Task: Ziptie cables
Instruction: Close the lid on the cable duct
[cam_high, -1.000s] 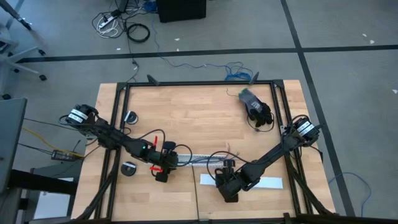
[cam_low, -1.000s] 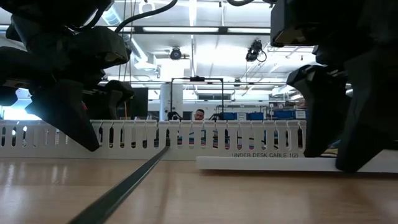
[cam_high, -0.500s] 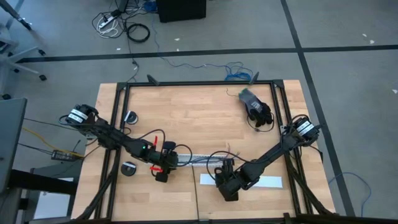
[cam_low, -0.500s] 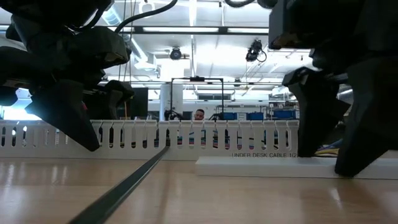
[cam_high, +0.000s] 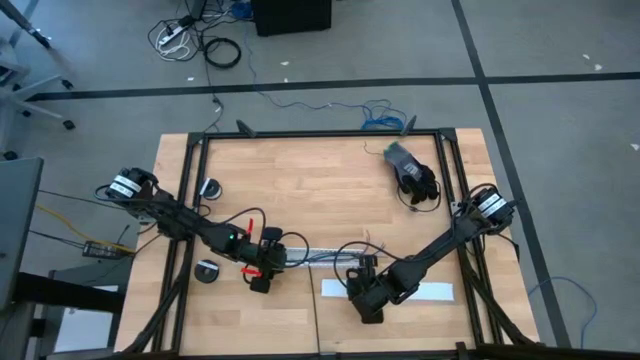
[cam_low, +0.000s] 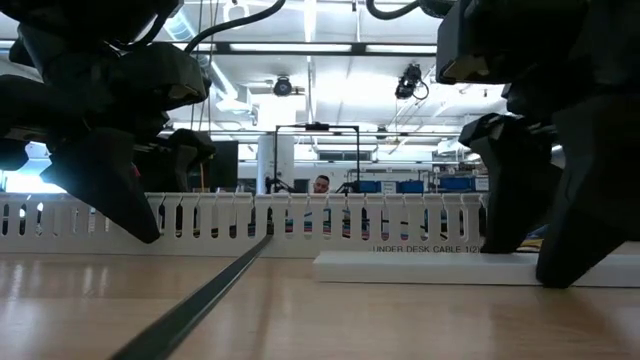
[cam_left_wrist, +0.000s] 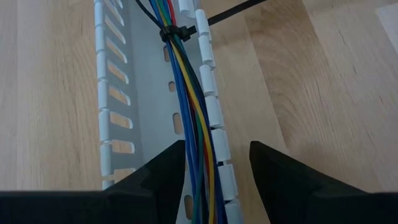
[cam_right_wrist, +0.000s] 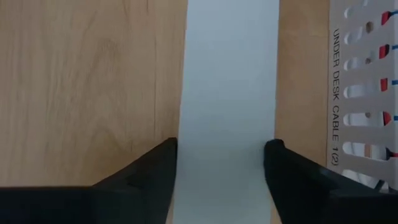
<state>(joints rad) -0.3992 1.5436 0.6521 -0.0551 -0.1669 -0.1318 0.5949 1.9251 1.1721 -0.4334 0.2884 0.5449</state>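
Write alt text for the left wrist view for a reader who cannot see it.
A bundle of coloured cables lies in a white slotted channel on a wooden table, cinched by a black ziptie whose tail sticks out sideways. The left gripper straddles one channel wall and the cables, its dark fingers apart.

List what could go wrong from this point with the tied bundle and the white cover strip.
1. The right hand straddles the flat white cover, fingers at its edges; closing could slide it rather than lift it.
2. The left hand straddles the cables and the channel's slotted wall; closing may pinch that wall.
3. The ziptie tail sticks out over the table and may snag.
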